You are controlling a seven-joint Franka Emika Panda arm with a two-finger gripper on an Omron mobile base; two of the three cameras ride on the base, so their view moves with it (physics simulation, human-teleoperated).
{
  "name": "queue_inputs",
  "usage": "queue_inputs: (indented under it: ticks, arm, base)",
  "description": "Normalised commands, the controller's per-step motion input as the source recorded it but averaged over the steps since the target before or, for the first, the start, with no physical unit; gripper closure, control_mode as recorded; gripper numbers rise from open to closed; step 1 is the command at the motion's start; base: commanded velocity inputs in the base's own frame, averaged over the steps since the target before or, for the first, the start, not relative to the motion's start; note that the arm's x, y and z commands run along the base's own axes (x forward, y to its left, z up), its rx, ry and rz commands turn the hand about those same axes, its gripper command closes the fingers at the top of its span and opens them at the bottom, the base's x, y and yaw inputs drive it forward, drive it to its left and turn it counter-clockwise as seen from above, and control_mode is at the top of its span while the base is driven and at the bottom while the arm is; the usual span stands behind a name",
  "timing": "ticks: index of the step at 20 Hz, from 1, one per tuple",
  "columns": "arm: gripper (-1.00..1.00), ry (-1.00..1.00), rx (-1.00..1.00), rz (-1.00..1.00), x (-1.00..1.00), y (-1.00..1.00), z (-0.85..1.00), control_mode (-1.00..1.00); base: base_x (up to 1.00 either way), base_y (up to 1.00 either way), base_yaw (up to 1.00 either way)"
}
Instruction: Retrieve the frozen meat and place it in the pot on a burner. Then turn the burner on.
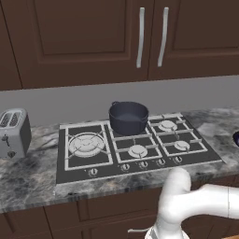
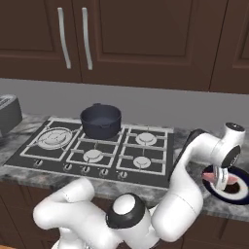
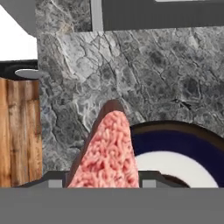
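The frozen meat (image 3: 107, 153), a pinkish-red slab with a dark brown edge, sits between the fingertips of my gripper (image 3: 101, 183), which is shut on it. In the right base view the gripper (image 2: 222, 181) hangs at the far right of the counter, holding the meat (image 2: 211, 177) just above a dark blue plate (image 2: 239, 193) with a white ring and a dark brown centre. The dark grey-blue pot (image 1: 128, 117) stands empty on the back middle burner of the stove, well to the left of the gripper; the same pot (image 2: 100, 121) shows in the right base view.
The stove's knobs (image 1: 125, 167) run along its front edge. A silver toaster (image 1: 13, 133) stands at the counter's left. Brown wall cabinets hang above. The counter's edge and the wooden floor (image 3: 19, 131) show left of the plate (image 3: 183, 144).
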Motion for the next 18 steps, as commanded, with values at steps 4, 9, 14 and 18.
queue_inputs:
  ticks: [4, 9, 14, 18]
  arm:
    - [1.0, -0.16, -0.11, 0.15, -0.27, 0.84, 0.3, -1.0]
    - [1.0, -0.14, -0.17, 0.25, -0.02, 0.8, 0.17, -1.0]
    - [1.0, -0.1, -0.28, 0.33, 0.05, 0.45, 0.1, -1.0]
    - [1.0, -0.02, -0.24, 0.27, 0.1, 0.14, 0.36, -1.0]
  base:
    - [0.0, 0.0, 0.0]
    - [0.0, 0.0, 0.0]
    - [0.0, 0.0, 0.0]
    - [0.0, 0.0, 0.0]
